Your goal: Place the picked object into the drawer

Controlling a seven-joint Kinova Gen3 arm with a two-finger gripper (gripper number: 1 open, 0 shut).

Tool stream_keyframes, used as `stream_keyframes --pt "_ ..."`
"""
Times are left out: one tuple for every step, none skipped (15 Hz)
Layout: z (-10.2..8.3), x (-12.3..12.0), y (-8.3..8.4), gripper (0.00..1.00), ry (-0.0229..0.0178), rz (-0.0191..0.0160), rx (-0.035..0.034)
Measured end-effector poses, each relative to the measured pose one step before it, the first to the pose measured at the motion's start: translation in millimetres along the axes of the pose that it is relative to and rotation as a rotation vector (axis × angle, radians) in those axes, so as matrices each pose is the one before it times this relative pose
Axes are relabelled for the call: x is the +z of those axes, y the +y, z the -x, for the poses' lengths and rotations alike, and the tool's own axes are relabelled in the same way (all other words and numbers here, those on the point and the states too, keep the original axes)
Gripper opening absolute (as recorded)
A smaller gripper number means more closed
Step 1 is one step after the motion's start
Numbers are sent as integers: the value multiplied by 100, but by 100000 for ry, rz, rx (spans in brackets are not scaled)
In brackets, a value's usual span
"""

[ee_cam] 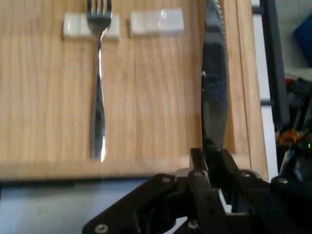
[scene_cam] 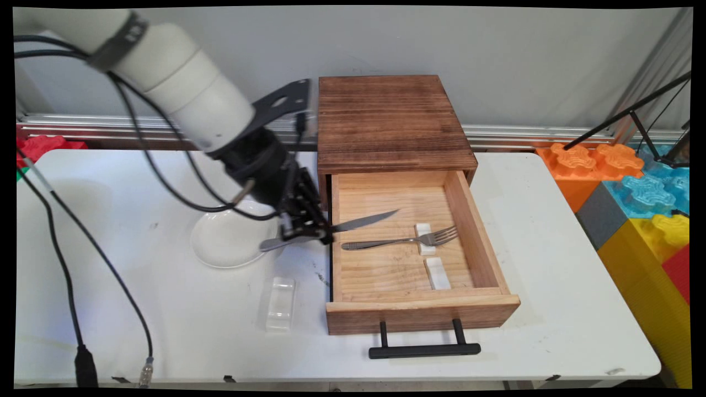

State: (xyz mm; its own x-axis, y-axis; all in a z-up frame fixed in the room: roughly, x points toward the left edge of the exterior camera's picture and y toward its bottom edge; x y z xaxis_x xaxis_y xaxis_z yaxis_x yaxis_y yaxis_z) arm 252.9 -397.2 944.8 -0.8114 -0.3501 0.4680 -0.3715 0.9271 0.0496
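1. The gripper [scene_cam: 309, 231] is clamped on a table knife [scene_cam: 353, 224] near mid-length; its blade extends over the left wall of the open wooden drawer [scene_cam: 419, 311].
2. A fork [scene_cam: 400, 241] lies in the drawer, tines resting on a white rest [scene_cam: 423, 237]; a second rest [scene_cam: 438, 273] lies nearby.
3. A white plate [scene_cam: 229, 240] and a clear rest [scene_cam: 281, 303] sit on the table [scene_cam: 551, 286], left of the drawer.

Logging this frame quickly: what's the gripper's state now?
Gripper: shut on the knife, blade reaching over the open drawer.
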Motion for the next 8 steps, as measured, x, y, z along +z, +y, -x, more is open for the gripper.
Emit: stream_keyframes --pt "-946 464 0 0 804 53 208" --pt "-604 315 -13 0 574 0 93" --pt "-1011 632 -40 0 884 -113 209" --pt "-793 568 -52 0 698 -186 112" --pt "-842 634 -65 0 774 -203 95" --pt "-781 717 -41 0 610 -146 145" --pt "-592 625 -28 0 521 -147 42" --pt "-517 659 -45 0 407 -154 19"
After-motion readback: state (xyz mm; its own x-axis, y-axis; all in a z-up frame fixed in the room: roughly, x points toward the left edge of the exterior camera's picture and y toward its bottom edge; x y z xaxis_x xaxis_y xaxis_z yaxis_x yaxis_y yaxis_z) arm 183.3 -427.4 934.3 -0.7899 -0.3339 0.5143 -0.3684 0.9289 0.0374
